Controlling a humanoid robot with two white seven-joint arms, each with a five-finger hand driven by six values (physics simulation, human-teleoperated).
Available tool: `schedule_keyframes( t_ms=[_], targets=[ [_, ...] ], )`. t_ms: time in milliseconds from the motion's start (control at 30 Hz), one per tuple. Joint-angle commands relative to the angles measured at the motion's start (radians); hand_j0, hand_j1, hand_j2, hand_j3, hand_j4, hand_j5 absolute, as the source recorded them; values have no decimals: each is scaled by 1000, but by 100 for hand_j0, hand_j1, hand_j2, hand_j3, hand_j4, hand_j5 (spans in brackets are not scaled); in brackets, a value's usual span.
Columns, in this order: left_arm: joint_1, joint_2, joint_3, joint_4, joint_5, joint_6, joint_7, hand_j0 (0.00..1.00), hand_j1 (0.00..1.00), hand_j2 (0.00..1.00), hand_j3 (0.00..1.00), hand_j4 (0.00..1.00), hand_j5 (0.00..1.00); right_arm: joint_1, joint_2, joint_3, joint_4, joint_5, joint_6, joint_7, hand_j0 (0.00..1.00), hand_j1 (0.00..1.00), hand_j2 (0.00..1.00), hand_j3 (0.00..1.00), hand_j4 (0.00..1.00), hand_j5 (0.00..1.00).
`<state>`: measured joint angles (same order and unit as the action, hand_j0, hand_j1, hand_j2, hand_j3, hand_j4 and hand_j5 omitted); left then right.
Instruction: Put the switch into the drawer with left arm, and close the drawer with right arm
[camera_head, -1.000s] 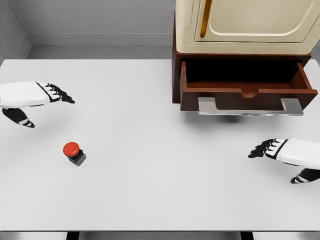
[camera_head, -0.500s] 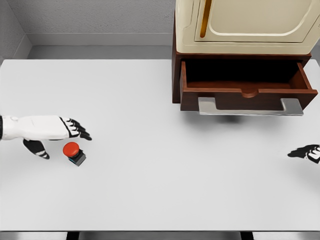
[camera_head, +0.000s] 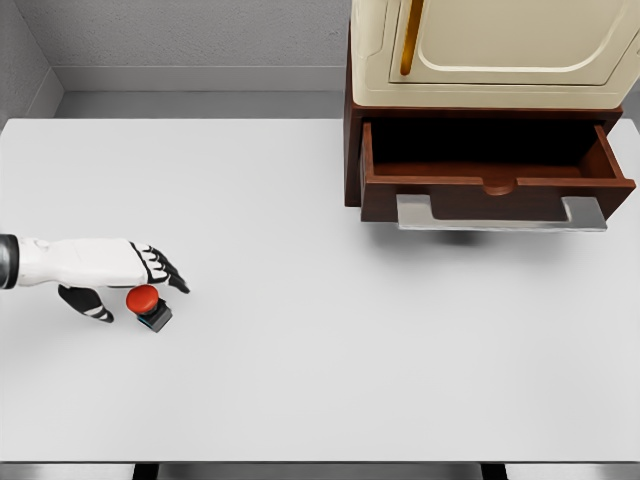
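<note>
The switch (camera_head: 149, 306) sits on the white table (camera_head: 320, 360), near the left edge and about halfway between front and back, well apart from the drawer (camera_head: 495, 180), which stands open at the back right under a cream cabinet (camera_head: 490, 50). The switch is a red round cap on a small dark boxy base. It looks rigid and light and likely slides easily on the smooth tabletop. The domed cap is probably slick, so the squarer base sides look like the better place to pinch, or a wrap low around cap and base together.

The left hand (camera_head: 125, 275) comes in from the left edge. Its fingers (camera_head: 165, 272) are spread and reach just over the switch, with the thumb (camera_head: 92, 305) just beside the cap on the left; it grips nothing yet. Contact is hard to tell: the hand may be touching the cap or just above it.

The right hand is out of view. The drawer's inside is dark, so its floor is hard to make out. The metal handle (camera_head: 500, 213) is visible along the front.
</note>
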<state>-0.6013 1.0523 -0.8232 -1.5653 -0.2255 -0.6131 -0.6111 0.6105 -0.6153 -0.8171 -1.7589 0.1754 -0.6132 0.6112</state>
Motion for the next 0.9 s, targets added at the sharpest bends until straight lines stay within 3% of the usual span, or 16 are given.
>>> schedule_keyframes(
  t_ms=[0,33,100,167,300,400,467,567,633,767,867],
  targets=[
    [0,0,-10,2,-12,2,0,86,86,86,86,86,86,-2,77,-1,-1,59,2,0,94,94,94,94,94,94],
    [0,0,-10,2,-12,2,0,86,86,86,86,86,86,-18,77,-1,1,102,2,0,100,100,100,100,100,100],
    [0,0,-10,-1,-11,2,0,86,86,86,86,86,86,-48,71,12,30,104,2,0,100,100,100,100,100,100],
    [-2,1,-8,1,-11,2,0,86,86,86,86,86,86,-86,68,153,16,122,2,0,100,100,100,100,100,100],
    [-8,8,-10,-10,-2,2,0,86,86,86,86,86,86,-60,74,194,-2,137,2,0,100,100,100,100,100,100],
    [-12,15,-8,-45,5,2,0,86,86,86,86,86,86,-94,71,246,-2,139,2,0,100,100,100,100,100,100],
    [-11,15,-8,-45,5,2,0,86,86,86,86,86,86,-100,111,234,-4,156,2,0,100,100,100,100,100,100],
    [-9,17,-10,-50,5,2,0,86,86,86,86,86,86,-101,195,138,-2,173,2,0,100,100,100,100,100,100],
    [-9,17,-10,-50,5,2,0,85,85,85,85,85,85,-120,218,139,-2,263,2,0,100,100,100,100,100,100],
    [-8,17,-11,-50,5,2,0,70,70,70,70,70,70,-195,224,190,-2,398,2,0,100,100,100,100,100,100],
    [-8,17,-11,-51,5,2,0,58,58,58,58,58,58,-209,236,197,-4,403,2,0,100,100,100,100,100,100]
  ],
)
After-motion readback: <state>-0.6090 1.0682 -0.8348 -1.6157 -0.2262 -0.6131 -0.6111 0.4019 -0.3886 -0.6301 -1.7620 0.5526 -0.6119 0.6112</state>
